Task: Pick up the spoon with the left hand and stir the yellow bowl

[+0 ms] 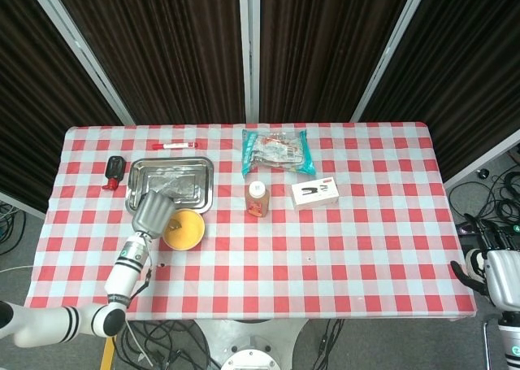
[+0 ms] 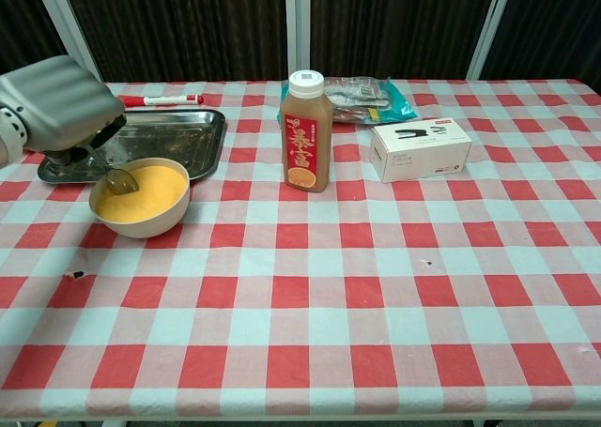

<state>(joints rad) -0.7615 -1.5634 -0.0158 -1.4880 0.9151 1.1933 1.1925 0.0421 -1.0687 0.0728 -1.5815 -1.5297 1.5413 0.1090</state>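
Left hand (image 2: 58, 103), at the frame's left, grips the spoon (image 2: 115, 175) angled down so its tip dips into the yellow bowl (image 2: 141, 199) for stirring.

Left hand (image 2: 58, 103) in the chest view hiding most of the spoon (image 2: 116, 176) handle. Right hand (image 1: 497, 274) cropped at the head view's right edge, finger posture unreadable. Bottle (image 2: 306, 132) label fine print too small to read.
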